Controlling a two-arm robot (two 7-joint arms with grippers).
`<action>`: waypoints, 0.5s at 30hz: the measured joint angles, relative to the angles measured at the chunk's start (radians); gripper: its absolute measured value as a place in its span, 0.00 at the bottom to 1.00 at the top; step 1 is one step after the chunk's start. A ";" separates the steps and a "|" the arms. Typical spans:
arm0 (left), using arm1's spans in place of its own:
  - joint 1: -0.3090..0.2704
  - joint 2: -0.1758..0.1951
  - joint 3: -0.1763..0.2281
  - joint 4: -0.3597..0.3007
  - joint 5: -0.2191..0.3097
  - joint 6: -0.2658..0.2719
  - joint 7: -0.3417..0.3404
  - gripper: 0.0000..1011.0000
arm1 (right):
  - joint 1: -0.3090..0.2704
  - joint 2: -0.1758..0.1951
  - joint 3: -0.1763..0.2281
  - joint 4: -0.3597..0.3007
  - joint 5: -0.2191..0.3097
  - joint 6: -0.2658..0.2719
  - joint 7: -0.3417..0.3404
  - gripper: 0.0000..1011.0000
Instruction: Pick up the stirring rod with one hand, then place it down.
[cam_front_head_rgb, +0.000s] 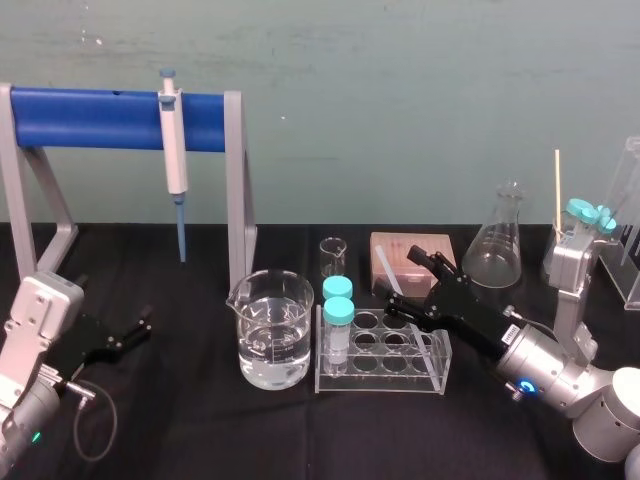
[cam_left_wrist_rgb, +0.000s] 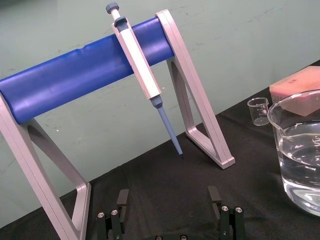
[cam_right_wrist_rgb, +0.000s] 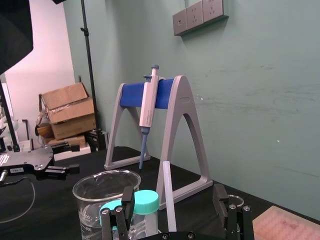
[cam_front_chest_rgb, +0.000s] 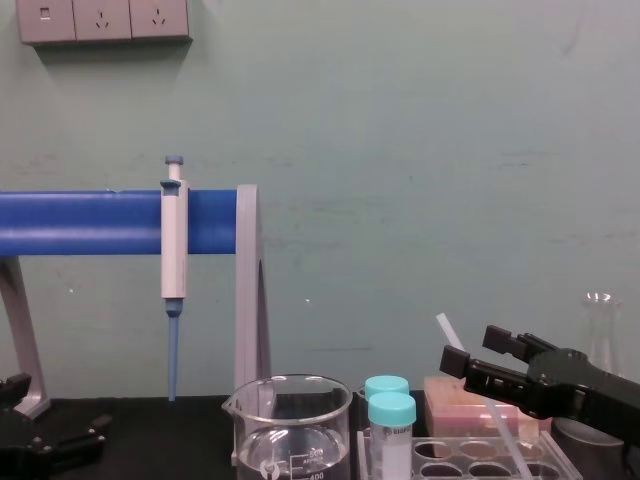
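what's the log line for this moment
right gripper: open, fingers either side of stirring rod | stirring rod: tilted, not clamped | left gripper: open, idle at far left

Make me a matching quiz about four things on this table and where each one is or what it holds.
1 pipette
2 stirring rod
3 big beaker
4 capped tubes

A holds clear liquid
B between the right gripper's open fingers
C hangs on the blue bar
D stand in the clear rack

Pairs: 1-C, 2-B, 3-A, 4-D

Left gripper sits idle, far left.
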 joint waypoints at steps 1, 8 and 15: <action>0.000 0.000 0.000 0.000 0.000 0.000 0.000 0.99 | 0.000 0.000 0.000 0.000 0.000 0.000 0.000 0.99; 0.000 0.000 0.000 0.000 0.000 0.000 0.000 0.99 | -0.004 0.002 0.001 -0.018 -0.002 -0.001 -0.006 0.99; 0.000 0.000 0.000 0.000 0.000 0.000 0.000 0.99 | -0.036 0.012 0.018 -0.117 -0.014 -0.046 -0.063 0.99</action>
